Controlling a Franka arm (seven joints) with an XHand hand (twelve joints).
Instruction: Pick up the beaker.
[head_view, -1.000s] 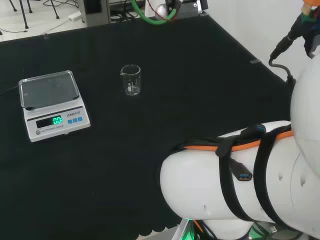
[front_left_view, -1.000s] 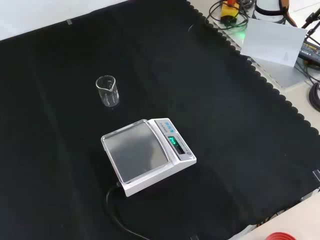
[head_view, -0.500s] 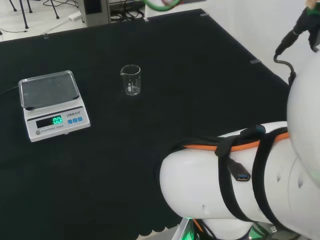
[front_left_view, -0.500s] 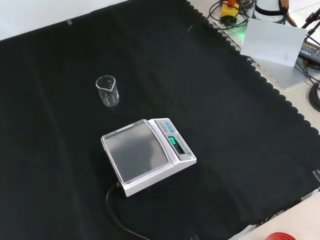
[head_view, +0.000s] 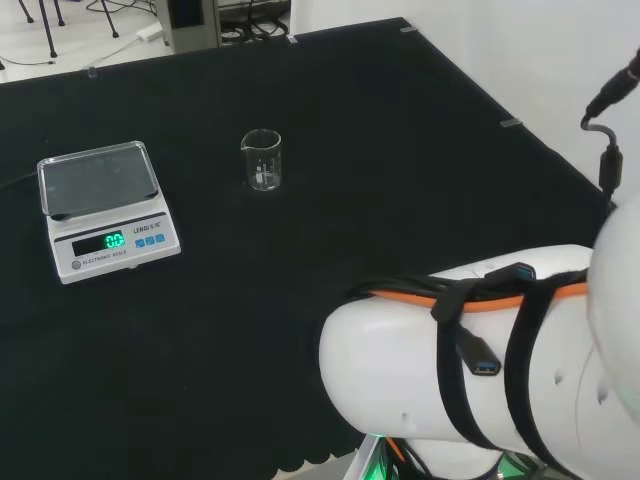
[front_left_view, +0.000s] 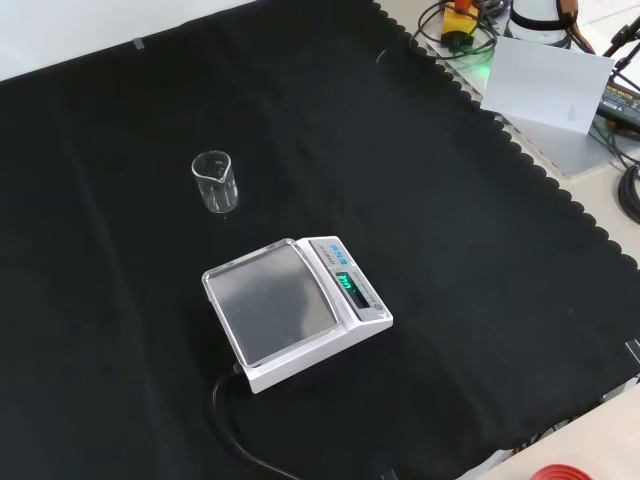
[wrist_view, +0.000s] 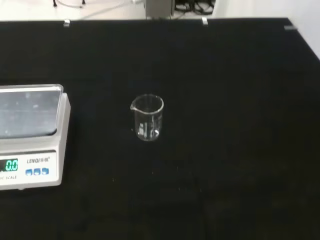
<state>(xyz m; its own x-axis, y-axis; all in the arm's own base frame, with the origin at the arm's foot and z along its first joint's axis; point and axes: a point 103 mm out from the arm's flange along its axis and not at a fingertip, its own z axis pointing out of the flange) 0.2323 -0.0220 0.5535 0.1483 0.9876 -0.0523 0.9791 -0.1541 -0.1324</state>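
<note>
A: Though none of the views lets me see the hand's fingers, it is open and empty. What of the beaker?

B: The beaker (head_view: 262, 160) stands upright on the black cloth (head_view: 330, 190), empty as far as I can see, untouched. In the head view it sits to the right of the scale (head_view: 105, 210), apart from it; in the front view it is up and to the left of the scale.

A: So how far along?

B: By my reading, barely begun. Nothing is lifted; the reach, the closing round the glass and the lift are all left.

A: And the surroundings?

B: The cloth covers the bench, scalloped along its edge in the front view. Beyond that edge lie cables (front_left_view: 455, 25) and a white sheet (front_left_view: 545, 85). The arm's white link (head_view: 450, 370) bulks at the head view's right.
</note>
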